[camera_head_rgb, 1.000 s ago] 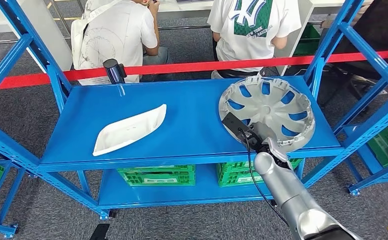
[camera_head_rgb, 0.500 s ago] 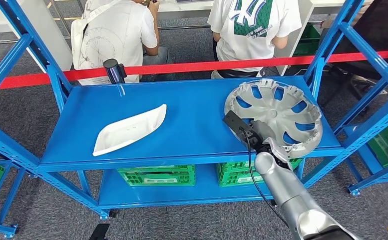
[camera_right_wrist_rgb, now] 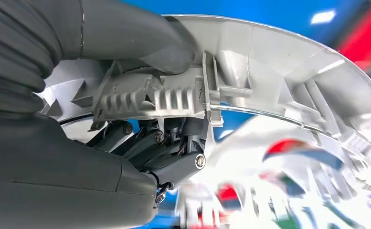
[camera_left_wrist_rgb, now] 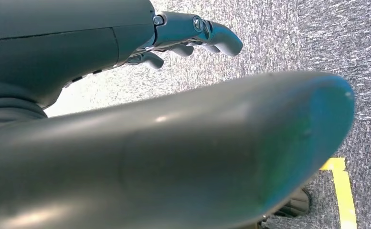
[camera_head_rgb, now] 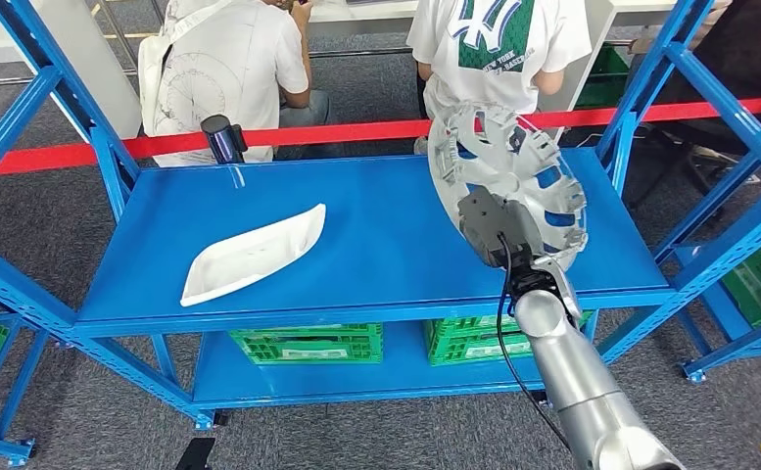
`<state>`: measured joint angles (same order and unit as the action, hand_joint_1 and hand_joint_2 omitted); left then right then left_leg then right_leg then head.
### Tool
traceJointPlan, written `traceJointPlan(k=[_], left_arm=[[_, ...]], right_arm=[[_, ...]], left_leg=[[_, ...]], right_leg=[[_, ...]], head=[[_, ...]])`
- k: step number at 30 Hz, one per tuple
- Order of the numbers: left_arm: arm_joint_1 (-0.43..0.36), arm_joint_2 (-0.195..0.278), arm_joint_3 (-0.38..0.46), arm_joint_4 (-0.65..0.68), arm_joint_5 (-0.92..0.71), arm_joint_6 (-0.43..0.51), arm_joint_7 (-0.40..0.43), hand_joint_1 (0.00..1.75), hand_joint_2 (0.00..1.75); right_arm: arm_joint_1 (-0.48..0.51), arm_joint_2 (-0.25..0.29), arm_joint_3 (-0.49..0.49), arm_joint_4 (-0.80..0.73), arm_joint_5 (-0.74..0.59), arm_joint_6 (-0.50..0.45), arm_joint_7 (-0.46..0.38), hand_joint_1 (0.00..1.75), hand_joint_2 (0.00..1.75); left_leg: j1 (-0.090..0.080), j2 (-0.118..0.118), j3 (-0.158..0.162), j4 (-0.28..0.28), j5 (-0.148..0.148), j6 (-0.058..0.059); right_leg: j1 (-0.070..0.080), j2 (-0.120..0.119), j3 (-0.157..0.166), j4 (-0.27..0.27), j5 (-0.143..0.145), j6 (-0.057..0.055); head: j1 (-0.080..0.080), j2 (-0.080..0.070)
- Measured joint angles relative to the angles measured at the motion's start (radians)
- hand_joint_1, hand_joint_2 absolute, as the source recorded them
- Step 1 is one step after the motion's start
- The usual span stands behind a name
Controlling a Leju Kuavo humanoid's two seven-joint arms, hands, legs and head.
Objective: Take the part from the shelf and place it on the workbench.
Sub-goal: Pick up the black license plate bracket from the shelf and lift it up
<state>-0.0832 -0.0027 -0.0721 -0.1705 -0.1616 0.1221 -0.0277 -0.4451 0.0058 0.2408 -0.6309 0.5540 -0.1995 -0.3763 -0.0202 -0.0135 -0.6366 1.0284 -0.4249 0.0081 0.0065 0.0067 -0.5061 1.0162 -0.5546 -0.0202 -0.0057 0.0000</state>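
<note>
While the right hand point(camera_head_rgb: 538, 279) gripped its near rim, the silver plastic wheel cover point(camera_head_rgb: 506, 176) stood tilted up on edge above the right part of the blue metal shelf point(camera_head_rgb: 376, 235), its spoked, slotted face turned toward the left and its far edge raised against the red barrier tape point(camera_head_rgb: 337, 132). From the right wrist camera, the thick grey thumb point(camera_right_wrist_rgb: 169, 52) pressed on the cover's ribbed inner rim point(camera_right_wrist_rgb: 164, 100) and the darker fingers point(camera_right_wrist_rgb: 174, 157) were curled beneath it, so the rim was pinched between them; the moulded clips and ridges of the plastic showed plainly there.

On the left part of the shelf lay a white, smooth, boat-shaped plastic trim piece point(camera_head_rgb: 251, 255), well apart from the cover. Green slatted plastic crates point(camera_head_rgb: 308, 343) sat on the lower tier. A dark cylindrical post top point(camera_head_rgb: 221, 137) stood at the far edge by the tape.

Beyond the tape sat two people in white shirts; the right one's shirt point(camera_head_rgb: 494, 39) bore a green panel with a white interlocked "NY" emblem and small lettering that was hard to read.

The left hand point(camera_left_wrist_rgb: 193, 36) hung over grey speckled carpet, its fingers loosely apart and holding nothing.
</note>
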Motion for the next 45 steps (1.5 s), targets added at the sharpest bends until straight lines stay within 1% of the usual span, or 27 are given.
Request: traceJointPlan(k=[4,8,11,14,24,31,38,45], left_arm=[[0.001,0.000,0.002,0.000,-0.004,0.000,-0.001,0.00,0.00],[0.000,0.000,0.006,0.000,-0.007,0.001,0.001,0.00,1.75],[0.000,0.000,0.007,0.000,-0.008,0.004,0.004,0.00,1.75],[0.000,0.000,0.008,0.000,-0.008,0.006,0.007,0.00,1.75],[-0.001,-0.004,0.016,0.000,-0.009,0.018,0.007,0.00,1.75],[-0.001,-0.005,0.019,0.000,-0.009,0.018,0.007,0.00,1.75],[-0.001,-0.005,0.033,0.000,0.009,0.008,-0.005,0.00,1.75],[0.000,-0.005,0.049,0.000,0.021,-0.002,0.006,0.00,1.75]], right_arm=[[0.099,-0.013,0.010,-0.278,-0.060,0.013,-0.002,1.75,1.75],[0.179,-0.027,0.044,-0.515,-0.078,0.019,-0.014,1.75,1.75],[0.223,-0.035,0.082,-0.651,-0.080,0.017,-0.036,1.75,1.75],[0.249,-0.043,0.118,-0.756,-0.079,0.010,-0.046,1.75,1.75],[0.286,-0.062,0.209,-0.975,-0.064,-0.022,-0.062,1.75,1.75],[0.302,-0.062,0.229,-1.031,-0.060,-0.024,-0.061,1.75,1.75],[0.303,-0.062,0.243,-1.038,-0.061,-0.021,-0.063,1.75,1.75],[0.301,-0.063,0.248,-1.038,-0.071,-0.020,-0.065,1.75,1.75]], left_leg=[[0.000,-0.003,-0.001,0.000,0.000,0.000],[0.000,-0.002,-0.001,-0.001,-0.002,-0.002],[0.000,-0.001,0.000,-0.001,-0.002,-0.002],[0.000,-0.001,0.000,-0.001,-0.002,-0.003],[0.000,-0.001,0.000,-0.001,-0.002,-0.003],[0.000,-0.001,0.001,-0.001,-0.002,-0.003],[0.000,-0.001,0.001,-0.001,-0.002,-0.003],[0.000,-0.001,0.001,-0.001,-0.002,-0.003]], right_leg=[[0.000,-0.002,0.000,0.000,-0.002,0.000],[0.000,-0.002,-0.001,0.000,-0.002,-0.001],[0.000,-0.001,-0.001,0.000,-0.002,-0.001],[0.000,-0.001,-0.001,0.000,-0.003,-0.001],[0.000,-0.001,0.000,0.000,-0.003,-0.002],[0.000,-0.001,0.000,0.000,-0.003,-0.002],[0.000,-0.002,0.000,0.000,-0.003,-0.002],[0.000,-0.002,0.000,0.000,-0.003,-0.002]], head=[[0.000,0.000],[0.000,0.000],[0.000,0.000],[0.000,0.000],[0.000,0.000],[0.000,0.000],[0.000,0.000],[0.000,0.000]])
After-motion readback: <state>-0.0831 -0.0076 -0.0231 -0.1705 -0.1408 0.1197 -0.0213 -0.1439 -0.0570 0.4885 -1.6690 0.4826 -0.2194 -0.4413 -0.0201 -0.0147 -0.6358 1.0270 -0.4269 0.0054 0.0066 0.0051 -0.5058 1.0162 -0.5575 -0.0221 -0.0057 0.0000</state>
